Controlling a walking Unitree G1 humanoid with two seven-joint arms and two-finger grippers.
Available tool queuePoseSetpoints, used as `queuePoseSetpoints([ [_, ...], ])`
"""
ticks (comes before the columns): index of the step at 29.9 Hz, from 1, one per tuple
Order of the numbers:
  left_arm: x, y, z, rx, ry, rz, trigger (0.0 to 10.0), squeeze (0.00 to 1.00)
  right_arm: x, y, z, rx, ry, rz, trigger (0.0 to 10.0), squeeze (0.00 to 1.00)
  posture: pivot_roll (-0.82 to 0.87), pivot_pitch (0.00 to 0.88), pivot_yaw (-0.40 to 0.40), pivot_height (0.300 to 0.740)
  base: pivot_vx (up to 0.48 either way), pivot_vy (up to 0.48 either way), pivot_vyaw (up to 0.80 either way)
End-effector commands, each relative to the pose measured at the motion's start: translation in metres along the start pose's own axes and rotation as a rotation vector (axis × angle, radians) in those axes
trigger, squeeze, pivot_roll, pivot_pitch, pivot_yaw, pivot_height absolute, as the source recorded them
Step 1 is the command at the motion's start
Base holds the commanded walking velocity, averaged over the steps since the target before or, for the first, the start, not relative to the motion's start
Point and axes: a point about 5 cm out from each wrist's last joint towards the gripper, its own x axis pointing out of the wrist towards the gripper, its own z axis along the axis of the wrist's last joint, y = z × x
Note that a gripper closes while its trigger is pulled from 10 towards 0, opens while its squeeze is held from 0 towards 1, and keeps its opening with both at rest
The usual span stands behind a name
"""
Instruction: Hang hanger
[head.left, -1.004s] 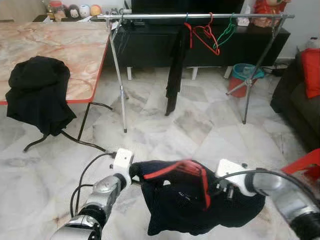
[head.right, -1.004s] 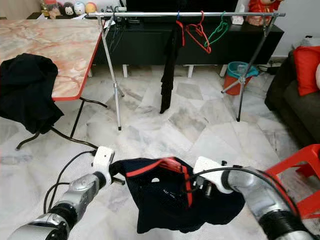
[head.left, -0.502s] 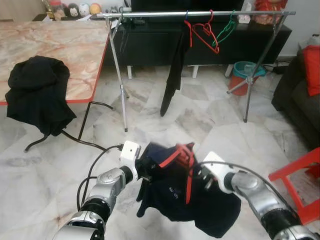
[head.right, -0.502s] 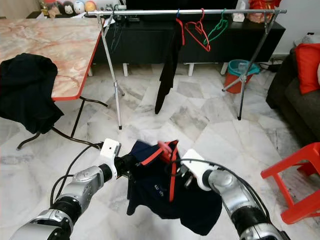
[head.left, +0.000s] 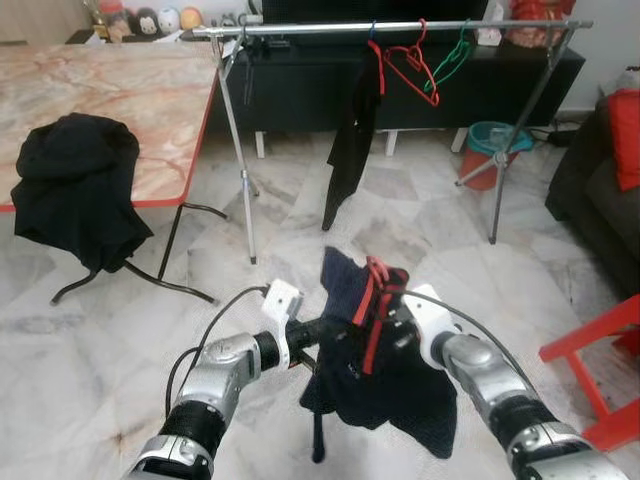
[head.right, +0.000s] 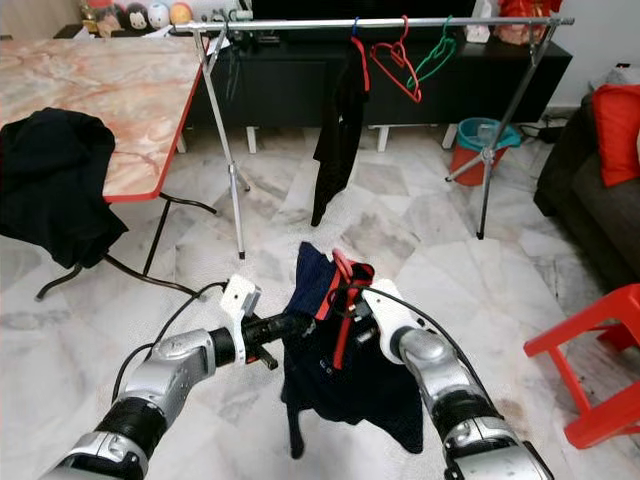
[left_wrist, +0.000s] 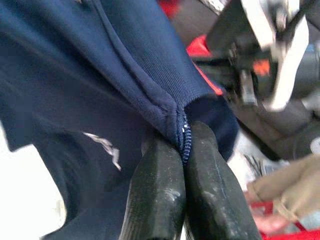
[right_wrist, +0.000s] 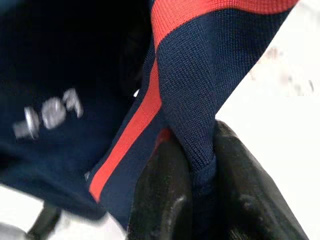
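Both grippers are clenched on one dark navy garment (head.left: 385, 385) with red trim, held up between them above the marble floor (head.left: 120, 340). At the left gripper (left_wrist: 182, 150) the jaws are pressed together on a stitched navy edge of the cloth, the seam pinched right between the two black fingers (left_wrist: 155, 195); at the right gripper (right_wrist: 197, 165) the jaws are squeezed on a fold of the fabric beside a red stripe. From the head views the left gripper (head.left: 318, 332) reaches in from the robot's left and the right gripper (head.left: 392, 325) from its right, the two close together, with the garment bunched over them and its bulk hanging down below — a red band (head.left: 375, 310) runs down its front. That band is only trim, but I cannot tell whether the rounded red loop at the top of the garment is part of a hanger. Well ahead stands a metal clothes rail (head.left: 400, 27) on slanted legs, carrying a black garment (head.left: 350, 150), a red hanger (head.left: 412, 65) and a green hanger (head.left: 450, 62), the two hangers side by side near the rail's right half. To the robot's left is a desk (head.left: 130, 90) with a marbled pink top, and a black cloth (head.left: 75, 185) is draped over its near edge. A red chair (head.left: 605, 370) stands at the right, and a teal bucket (head.left: 490, 145) sits behind the rail.
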Motion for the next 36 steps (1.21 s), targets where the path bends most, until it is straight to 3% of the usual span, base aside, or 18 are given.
queuePoseSetpoints([
  [1, -0.002, 0.0, -0.005, 0.007, 0.033, 0.002, 10.0, 0.0, 0.002, -0.006, 0.03, 0.03, -0.134, -0.029, 10.0, 0.0, 0.03, 0.029, -0.01, 0.74, 0.0, 0.0, 0.0],
  [2, -0.005, 0.004, -0.004, 0.016, 0.035, 0.041, 10.0, 0.0, 0.003, -0.006, 0.044, 0.041, -0.193, -0.024, 10.0, 0.0, 0.03, 0.029, -0.01, 0.74, 0.0, 0.0, 0.0],
  [8, -0.009, 0.009, -0.002, 0.038, 0.045, 0.093, 10.0, 0.0, 0.004, -0.009, 0.06, 0.018, -0.243, -0.043, 10.0, 0.0, 0.04, 0.036, -0.018, 0.74, 0.0, 0.0, 0.0],
  [14, -0.013, 0.008, -0.009, 0.053, 0.087, 0.076, 10.0, 0.0, 0.003, -0.009, 0.076, 0.023, -0.307, -0.032, 10.0, 0.0, 0.04, 0.041, -0.018, 0.74, 0.0, 0.0, 0.0],
  [15, -0.013, 0.007, -0.01, 0.055, 0.092, 0.074, 10.0, 0.34, 0.003, -0.009, 0.077, 0.019, -0.312, -0.03, 10.0, 0.0, 0.04, 0.041, -0.018, 0.74, 0.0, 0.0, 0.0],
  [16, -0.014, 0.007, -0.011, 0.059, 0.095, 0.077, 10.0, 0.47, 0.003, -0.009, 0.077, 0.017, -0.316, -0.029, 10.0, 0.0, 0.04, 0.041, -0.018, 0.74, 0.0, 0.0, 0.0],
  [17, -0.014, 0.007, -0.011, 0.063, 0.094, 0.084, 10.0, 1.0, 0.003, -0.009, 0.077, 0.018, -0.317, -0.028, 10.0, 0.0, 0.03, 0.046, -0.017, 0.74, 0.0, 0.0, 0.0],
  [28, -0.014, 0.003, -0.013, 0.082, 0.121, 0.038, 10.0, 1.0, 0.001, -0.012, 0.077, 0.022, -0.334, -0.046, 10.0, 0.0, 0.03, 0.049, -0.011, 0.74, 0.0, 0.0, 0.0],
  [32, -0.018, 0.012, -0.009, 0.114, 0.106, 0.129, 10.0, 1.0, -0.001, -0.011, 0.078, -0.006, -0.354, 0.001, 10.0, 0.0, 0.03, 0.053, -0.013, 0.74, 0.0, 0.0, 0.0],
  [34, -0.024, 0.023, 0.0, 0.134, 0.054, 0.231, 10.0, 1.0, -0.005, -0.011, 0.07, -0.053, -0.346, 0.061, 10.0, 0.0, 0.03, 0.054, -0.015, 0.74, 0.0, 0.0, 0.0],
  [36, -0.028, 0.027, 0.005, 0.147, 0.031, 0.264, 10.0, 1.0, -0.007, -0.013, 0.066, -0.071, -0.34, 0.079, 10.0, 0.0, 0.03, 0.055, -0.015, 0.74, 0.0, 0.0, 0.0],
])
